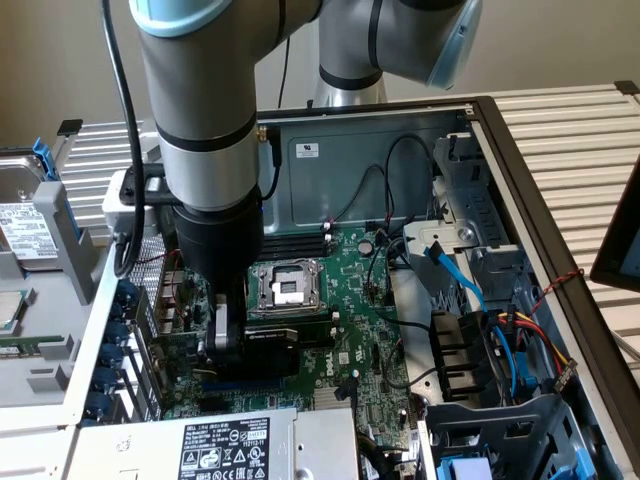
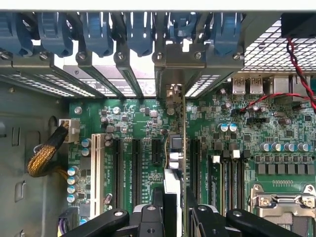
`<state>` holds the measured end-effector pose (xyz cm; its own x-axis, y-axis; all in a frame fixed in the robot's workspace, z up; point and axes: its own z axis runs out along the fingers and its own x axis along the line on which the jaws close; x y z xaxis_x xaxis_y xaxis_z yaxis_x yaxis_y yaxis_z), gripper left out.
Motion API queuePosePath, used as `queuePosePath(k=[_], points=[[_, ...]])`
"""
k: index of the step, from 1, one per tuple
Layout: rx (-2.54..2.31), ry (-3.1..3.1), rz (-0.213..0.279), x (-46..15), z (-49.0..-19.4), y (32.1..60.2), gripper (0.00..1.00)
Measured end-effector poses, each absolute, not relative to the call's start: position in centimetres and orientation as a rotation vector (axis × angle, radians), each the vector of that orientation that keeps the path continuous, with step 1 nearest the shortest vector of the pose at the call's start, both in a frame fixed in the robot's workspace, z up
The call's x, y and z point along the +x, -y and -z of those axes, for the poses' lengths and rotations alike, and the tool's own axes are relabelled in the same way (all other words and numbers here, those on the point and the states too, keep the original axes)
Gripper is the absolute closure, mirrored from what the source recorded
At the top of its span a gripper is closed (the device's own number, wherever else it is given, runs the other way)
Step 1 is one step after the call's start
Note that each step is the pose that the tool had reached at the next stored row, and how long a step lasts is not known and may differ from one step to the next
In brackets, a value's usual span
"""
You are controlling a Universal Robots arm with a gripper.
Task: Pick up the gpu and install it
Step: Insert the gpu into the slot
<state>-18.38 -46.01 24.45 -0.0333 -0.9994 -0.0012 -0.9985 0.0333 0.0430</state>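
The gpu (image 1: 285, 342), a green card with a black shroud, stands on edge low over the large motherboard (image 1: 365, 300) inside the open computer case. My gripper (image 1: 226, 338) is shut on it from above. In the wrist view the gpu (image 2: 176, 144) shows edge-on as a thin upright card between the long expansion slots (image 2: 136, 165). Its silver bracket (image 2: 173, 66) reaches the rear slot openings, and my gripper (image 2: 173, 210) clamps the card from both sides. Whether the card's edge sits in a slot is hidden.
Blue retention clips (image 2: 140, 34) line the case's rear wall. The CPU socket (image 1: 285, 285) lies just beyond the card. A power supply (image 1: 220, 445) sits in front, and a drive cage with blue and black cables (image 1: 470, 290) is on the exterior view's right. A hard drive (image 1: 25, 225) lies outside the case.
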Motion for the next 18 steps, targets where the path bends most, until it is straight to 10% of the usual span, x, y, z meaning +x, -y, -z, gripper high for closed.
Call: queuePosePath(k=[18], points=[[2.176, 2.245, 0.027, -19.14, -24.27, 45.9, 0.73]])
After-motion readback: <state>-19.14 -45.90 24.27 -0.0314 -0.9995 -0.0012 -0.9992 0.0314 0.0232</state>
